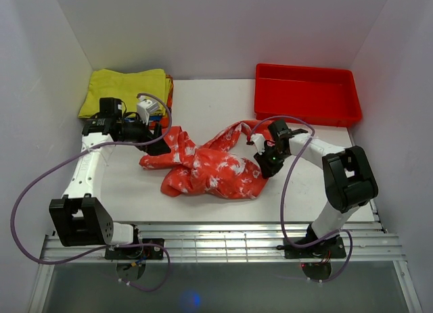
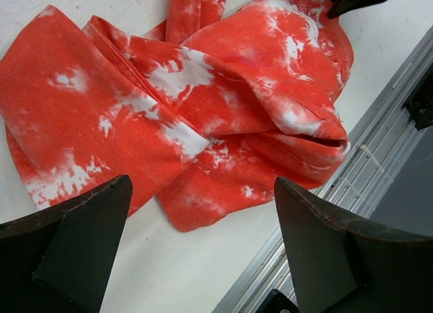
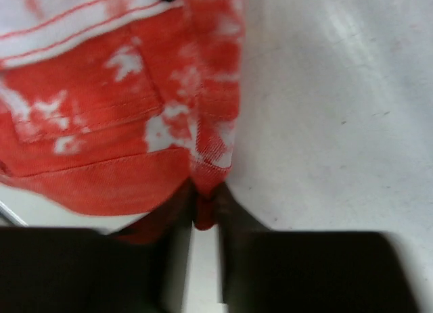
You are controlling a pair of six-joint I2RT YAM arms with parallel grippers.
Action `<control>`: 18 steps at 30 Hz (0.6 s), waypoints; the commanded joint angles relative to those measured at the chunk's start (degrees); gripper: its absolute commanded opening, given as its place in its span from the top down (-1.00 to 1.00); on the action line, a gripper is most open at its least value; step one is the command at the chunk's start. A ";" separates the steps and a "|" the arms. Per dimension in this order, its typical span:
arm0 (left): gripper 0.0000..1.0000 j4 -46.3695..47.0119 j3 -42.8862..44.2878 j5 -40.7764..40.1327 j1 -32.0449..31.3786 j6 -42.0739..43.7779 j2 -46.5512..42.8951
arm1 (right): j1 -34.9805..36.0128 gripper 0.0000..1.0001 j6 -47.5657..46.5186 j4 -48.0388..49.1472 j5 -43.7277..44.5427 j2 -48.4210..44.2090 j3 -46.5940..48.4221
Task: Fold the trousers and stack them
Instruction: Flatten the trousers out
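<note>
**Right end effector nips the trousers' edge; left one hangs wide open**

The trousers (image 1: 206,165) lie in a crumpled heap at the middle of the worktop (image 1: 223,103), legs twisted over each other and nothing yet laid flat. A red tray (image 1: 306,93) sits at 1 o'clock from the heap and a yellow garment (image 1: 125,88) at 11 o'clock, both apart from it.

The right end effector (image 3: 205,215) is at the heap's 3 o'clock edge. Its fingers are closed to a narrow gap on a small fold of red cloth (whether waist or leg seam cannot be told). The left end effector (image 2: 203,184) is above the 9 o'clock side, spread fully and holding nothing.

The cloth looks light, soft and limp. It will likely sag, drag and bunch rather than keep any shape, and a one-layer pinch may slip or lift only part of the heap. Stitched edges such as the waistband corners or the hems seem the safest places to grip. Taking two of these, one in each end effector, should let the trousers be pulled flat before folding.
</note>
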 commanded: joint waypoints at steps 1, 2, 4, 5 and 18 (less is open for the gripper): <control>-0.94 2.79 1.42 -1.61 -1.27 0.08 1.38 | -0.05 0.84 -2.60 -6.16 -5.53 -4.25 0.46; -0.94 3.32 1.25 -1.69 -1.53 -0.09 1.47 | -0.22 0.85 -3.04 -7.03 -5.44 -6.88 1.43; -0.94 5.86 0.81 -1.52 -1.71 -0.71 0.95 | -0.31 0.85 -4.26 -10.72 -5.09 -11.27 6.41; -0.94 7.27 0.20 -1.61 -1.71 -2.10 0.69 | -0.31 0.85 -4.27 -12.73 -4.66 -12.69 8.54; -0.77 22.75 30.81 -20.67 -25.77 -15.74 31.06 | -0.31 0.85 -7.70 -18.64 5.88 -32.03 15.41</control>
